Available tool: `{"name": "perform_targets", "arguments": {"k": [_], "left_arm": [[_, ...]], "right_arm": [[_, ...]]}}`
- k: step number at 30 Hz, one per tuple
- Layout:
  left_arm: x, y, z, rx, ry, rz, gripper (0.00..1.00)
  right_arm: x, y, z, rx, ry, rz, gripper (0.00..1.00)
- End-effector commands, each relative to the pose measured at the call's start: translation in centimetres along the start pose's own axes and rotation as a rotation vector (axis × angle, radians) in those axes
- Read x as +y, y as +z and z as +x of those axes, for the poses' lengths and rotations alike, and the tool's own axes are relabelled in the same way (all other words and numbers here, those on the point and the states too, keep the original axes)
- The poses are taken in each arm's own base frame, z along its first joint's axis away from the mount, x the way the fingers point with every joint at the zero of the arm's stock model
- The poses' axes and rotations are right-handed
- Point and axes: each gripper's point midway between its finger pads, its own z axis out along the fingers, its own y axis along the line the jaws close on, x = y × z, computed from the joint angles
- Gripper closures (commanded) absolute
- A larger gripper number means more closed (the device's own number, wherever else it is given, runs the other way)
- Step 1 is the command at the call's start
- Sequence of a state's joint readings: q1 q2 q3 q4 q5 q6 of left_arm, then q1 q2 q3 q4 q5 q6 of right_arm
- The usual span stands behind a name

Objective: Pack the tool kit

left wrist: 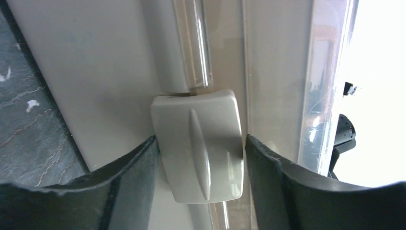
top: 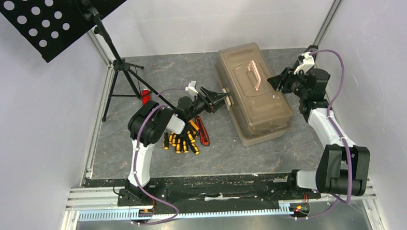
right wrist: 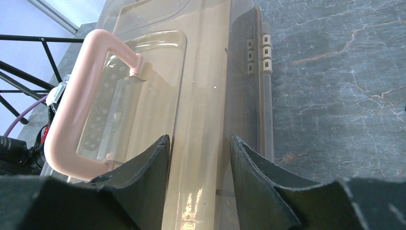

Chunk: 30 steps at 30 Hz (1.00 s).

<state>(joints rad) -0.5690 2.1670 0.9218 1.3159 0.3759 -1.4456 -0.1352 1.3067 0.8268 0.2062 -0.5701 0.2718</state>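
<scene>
The tan-brown toolbox (top: 253,113) lies closed in the middle of the table, its pale handle (top: 254,74) on the lid. My left gripper (top: 224,99) is at the box's left side. In the left wrist view my gripper (left wrist: 201,139) has its jaws against both sides of the grey latch (left wrist: 210,115). My right gripper (top: 273,82) is closed on the box's edge at its right side; in the right wrist view it (right wrist: 198,139) is on the lid (right wrist: 206,72) beside the handle (right wrist: 76,105). Yellow-and-black screwdrivers (top: 182,142) and a red utility knife (top: 203,133) lie under my left arm.
A black tripod music stand (top: 119,64) stands at the back left, its perforated desk (top: 57,17) overhead. A plain red bar-shaped piece (top: 145,95) lies by its legs. Metal frame rails run along the table's left and front edges.
</scene>
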Motion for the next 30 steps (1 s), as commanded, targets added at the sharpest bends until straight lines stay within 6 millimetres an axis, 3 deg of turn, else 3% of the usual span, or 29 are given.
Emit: {"name": "perform_targets", "arguments": {"k": [1, 13, 17, 24, 27, 30], "left_arm": [[-5.6, -0.2, 0.4, 0.010, 0.053, 0.171, 0.38], [-11.6, -1.8, -1.4, -0.040, 0.068, 0.270, 0.40], [-12.6, -1.7, -1.6, -0.039, 0.054, 0.266, 0.42], [-10.1, -1.4, -1.5, -0.022, 0.084, 0.044, 0.52], [-8.6, -1.5, -1.4, -0.008, 0.110, -0.060, 0.62], [-7.6, -1.6, -1.4, 0.004, 0.122, -0.147, 0.63]], "right_arm": [[0.7, -0.8, 8.9, 0.277, 0.108, -0.020, 0.70], [-3.0, -1.7, 11.3, 0.354, 0.059, 0.171, 0.72], [-4.3, -2.2, 11.9, 0.370, 0.023, 0.255, 0.73], [-5.0, -2.5, 12.2, 0.381, -0.020, 0.319, 0.73], [-5.2, -2.5, 12.1, 0.377, -0.032, 0.339, 0.74], [-5.6, -2.8, 11.9, 0.372, -0.054, 0.376, 0.74]]}}
